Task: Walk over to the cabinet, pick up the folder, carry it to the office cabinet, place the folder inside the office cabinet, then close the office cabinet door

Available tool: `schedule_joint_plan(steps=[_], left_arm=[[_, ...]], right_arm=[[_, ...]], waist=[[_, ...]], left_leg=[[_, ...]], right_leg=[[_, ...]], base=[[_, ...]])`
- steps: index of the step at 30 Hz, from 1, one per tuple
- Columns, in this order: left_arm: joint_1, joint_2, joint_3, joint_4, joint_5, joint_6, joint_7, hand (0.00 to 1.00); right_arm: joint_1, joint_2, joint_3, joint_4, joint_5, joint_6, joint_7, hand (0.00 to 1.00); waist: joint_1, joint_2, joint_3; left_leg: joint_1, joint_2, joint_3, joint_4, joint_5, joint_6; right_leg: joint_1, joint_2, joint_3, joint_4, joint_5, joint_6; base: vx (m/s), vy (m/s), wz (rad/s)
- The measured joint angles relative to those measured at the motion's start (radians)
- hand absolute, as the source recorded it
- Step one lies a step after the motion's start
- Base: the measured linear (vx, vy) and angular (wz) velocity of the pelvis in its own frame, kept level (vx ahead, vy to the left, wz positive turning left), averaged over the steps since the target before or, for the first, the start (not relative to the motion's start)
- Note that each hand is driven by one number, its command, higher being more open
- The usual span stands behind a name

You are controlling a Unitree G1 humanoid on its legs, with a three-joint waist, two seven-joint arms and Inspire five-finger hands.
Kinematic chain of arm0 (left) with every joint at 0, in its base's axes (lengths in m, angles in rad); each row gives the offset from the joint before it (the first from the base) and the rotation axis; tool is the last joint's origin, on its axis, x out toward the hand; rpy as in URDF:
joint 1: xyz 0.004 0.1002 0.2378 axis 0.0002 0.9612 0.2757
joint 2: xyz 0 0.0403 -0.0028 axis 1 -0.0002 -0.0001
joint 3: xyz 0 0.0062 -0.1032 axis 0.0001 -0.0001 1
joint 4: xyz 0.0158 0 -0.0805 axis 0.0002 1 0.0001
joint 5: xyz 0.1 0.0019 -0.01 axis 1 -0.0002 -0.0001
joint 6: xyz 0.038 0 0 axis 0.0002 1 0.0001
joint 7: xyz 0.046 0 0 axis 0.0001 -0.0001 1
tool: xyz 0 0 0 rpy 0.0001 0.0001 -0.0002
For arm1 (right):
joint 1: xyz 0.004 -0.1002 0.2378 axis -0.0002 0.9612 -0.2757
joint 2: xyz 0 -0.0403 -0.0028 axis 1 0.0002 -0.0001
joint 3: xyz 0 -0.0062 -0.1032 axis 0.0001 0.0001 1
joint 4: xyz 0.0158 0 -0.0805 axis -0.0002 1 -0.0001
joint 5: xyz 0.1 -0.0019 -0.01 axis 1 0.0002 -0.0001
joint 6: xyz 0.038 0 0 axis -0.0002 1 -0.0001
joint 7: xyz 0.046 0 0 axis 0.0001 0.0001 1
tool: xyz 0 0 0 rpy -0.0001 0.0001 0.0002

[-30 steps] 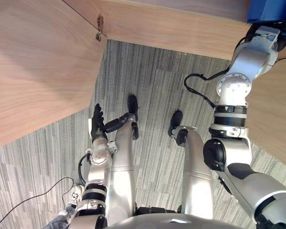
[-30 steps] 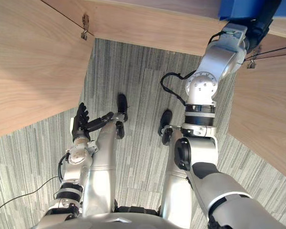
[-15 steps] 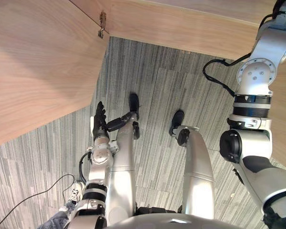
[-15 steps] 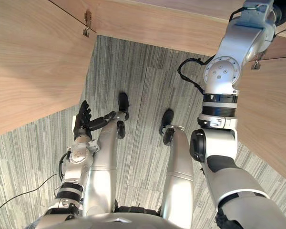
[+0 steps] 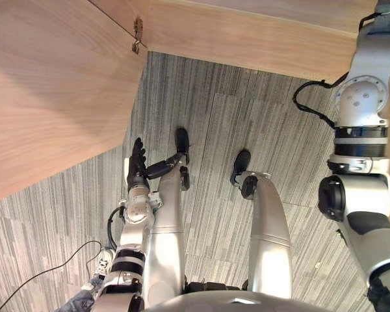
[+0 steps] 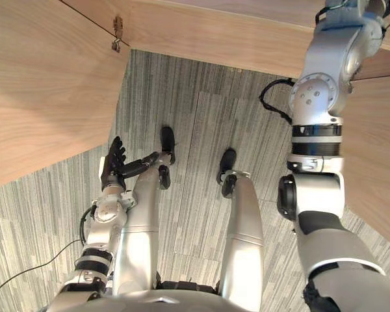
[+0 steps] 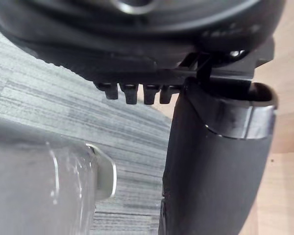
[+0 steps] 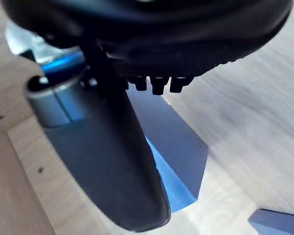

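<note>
Right wrist view: the folder (image 8: 179,147) stands in the cabinet (image 8: 245,98), just behind the right robot hand (image 8: 103,161); I cannot tell whether it is gripped. The left robot hand (image 5: 136,166) hangs straight-fingered, empty.

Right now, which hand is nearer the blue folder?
Right. The right hand is close by the blue folder in the cabinet; the left hand hangs low over the carpet.
</note>
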Motion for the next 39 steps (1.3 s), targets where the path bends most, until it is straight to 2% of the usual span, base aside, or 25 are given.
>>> schedule_joint_plan(steps=[12, 20, 26, 31, 34, 39], left_arm=[[0.032, 0.025, -0.034, -0.009, 0.01, -0.014, -0.038, 1.0], [0.057, 0.046, -0.033, 0.009, 0.019, -0.014, -0.05, 1.0], [0.063, 0.059, -0.033, 0.022, 0.03, -0.015, -0.059, 1.0], [0.073, 0.075, -0.033, 0.023, 0.03, -0.026, -0.068, 1.0], [0.074, 0.078, -0.034, 0.023, 0.03, -0.027, -0.076, 1.0], [0.08, 0.077, -0.034, 0.026, 0.04, -0.026, -0.094, 1.0]], right_arm=[[0.212, -0.328, 0.233, 0.015, -0.201, 0.104, 0.304, 1.0], [0.313, -0.431, 0.342, 0.013, -0.421, 0.113, 0.401, 1.0], [0.349, -0.473, 0.355, 0.013, -0.428, 0.11, 0.424, 1.0], [0.376, -0.481, 0.384, 0.009, -0.388, 0.106, 0.466, 1.0], [0.385, -0.521, 0.423, -0.017, -0.336, 0.107, 0.494, 1.0], [0.431, -0.582, 0.481, -0.103, -0.334, 0.109, 0.567, 1.0]], waist=[[-0.032, -0.006, -0.003], [-0.03, -0.009, -0.005], [-0.019, -0.026, -0.014], [-0.017, -0.053, -0.029], [-0.017, -0.056, -0.031], [-0.017, -0.06, -0.033]], left_leg=[[0.055, 0.004, 0.045, -0.055, 0.001, 0.028], [0.076, 0.005, 0.062, -0.055, -0.009, 0.041], [0.079, 0.008, 0.071, -0.055, -0.011, 0.043], [0.083, 0.01, 0.08, -0.054, -0.018, 0.044], [0.084, 0.012, 0.083, -0.052, -0.022, 0.045], [0.103, 0.014, 0.085, -0.056, -0.027, 0.043]], right_leg=[[0.07, -0.006, 0.002, -0.086, 0.027, 0.023], [0.095, -0.01, 0.003, -0.098, 0.027, 0.024], [0.094, -0.01, 0.007, -0.098, 0.027, 0.025], [0.095, -0.01, 0.013, -0.103, 0.027, 0.025], [0.097, -0.01, 0.014, -0.108, 0.027, 0.026], [0.122, -0.008, 0.012, -0.117, 0.027, 0.027]], base=[[0.01, 0.008, -0.01], [0.01, 0.006, 0.0], [0.0, 0.0, 0.0], [0.01, 0.0, -0.02], [0.0, 0.0, 0.0], [0.02, -0.003, -0.01]])
